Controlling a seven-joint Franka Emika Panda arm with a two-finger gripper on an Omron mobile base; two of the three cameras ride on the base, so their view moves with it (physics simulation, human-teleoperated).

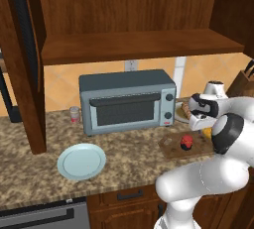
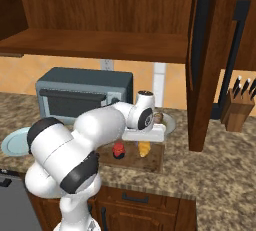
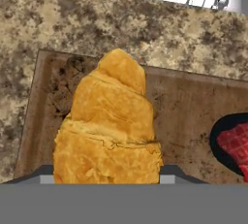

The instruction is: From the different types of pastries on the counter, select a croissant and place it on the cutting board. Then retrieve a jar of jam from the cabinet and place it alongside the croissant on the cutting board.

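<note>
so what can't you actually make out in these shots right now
- Gripper fingertips: hand view, only a little of them shows, one on each side of the croissant's base.
- Jar of jam: hand view, cut off by the right edge.
- Cutting board: left base view, its right end is behind the arm.
- Pastry on the plate behind the board: right base view, mostly behind the hand.

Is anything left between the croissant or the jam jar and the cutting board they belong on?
Nothing visible. The croissant and the jar of jam both sit on the cutting board, side by side, apart. The gripper is right at the croissant, jaws open about as wide as it is.
</note>
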